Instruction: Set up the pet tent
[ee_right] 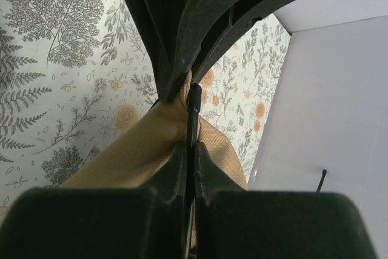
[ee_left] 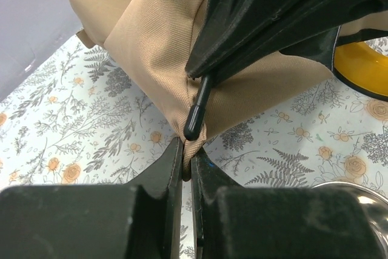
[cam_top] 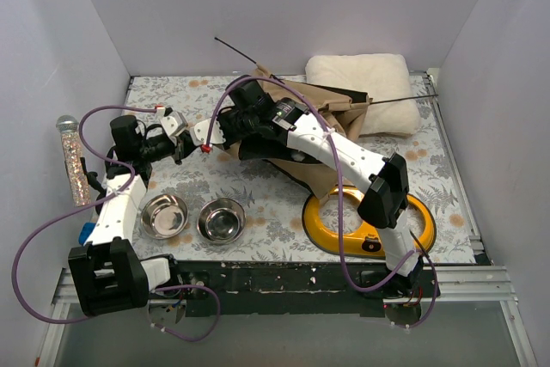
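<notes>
The pet tent [cam_top: 301,122] lies collapsed at the back middle of the table, tan fabric with black lining. Thin black rods stick out toward the back wall [cam_top: 236,49] and to the right [cam_top: 404,100]. My left gripper [cam_top: 204,145] is shut on a tan fabric corner of the tent [ee_left: 182,89], just below a capped rod tip [ee_left: 193,127]. My right gripper [cam_top: 245,118] reaches in from the right and is shut on a black rod [ee_right: 193,110] at the same corner, against the tan fabric [ee_right: 133,150]. The two grippers meet tip to tip. Doorway and pom-pom are hidden.
A cream cushion [cam_top: 365,83] lies at the back right. A yellow oval bowl stand [cam_top: 331,228] sits at the front right under my right arm. Two steel bowls [cam_top: 165,215] [cam_top: 222,219] stand at the front left. A glittery tube [cam_top: 73,161] leans by the left wall.
</notes>
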Controlling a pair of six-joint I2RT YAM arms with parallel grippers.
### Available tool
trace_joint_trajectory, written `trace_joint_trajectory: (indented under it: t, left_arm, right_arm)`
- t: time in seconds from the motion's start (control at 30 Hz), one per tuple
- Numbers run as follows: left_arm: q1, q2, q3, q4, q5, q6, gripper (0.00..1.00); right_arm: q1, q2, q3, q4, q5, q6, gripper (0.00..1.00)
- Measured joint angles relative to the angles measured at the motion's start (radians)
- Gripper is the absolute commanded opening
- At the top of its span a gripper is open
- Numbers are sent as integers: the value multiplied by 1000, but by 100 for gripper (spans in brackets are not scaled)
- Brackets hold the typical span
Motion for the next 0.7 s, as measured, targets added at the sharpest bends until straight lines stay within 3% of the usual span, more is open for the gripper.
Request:
trace_joint_trajectory:
  t: [0.7]
  left_arm:
    - [-2, 16, 13, -43, 0, 42, 0]
  right_arm:
    - [-10, -26, -23, -12, -16, 45, 1]
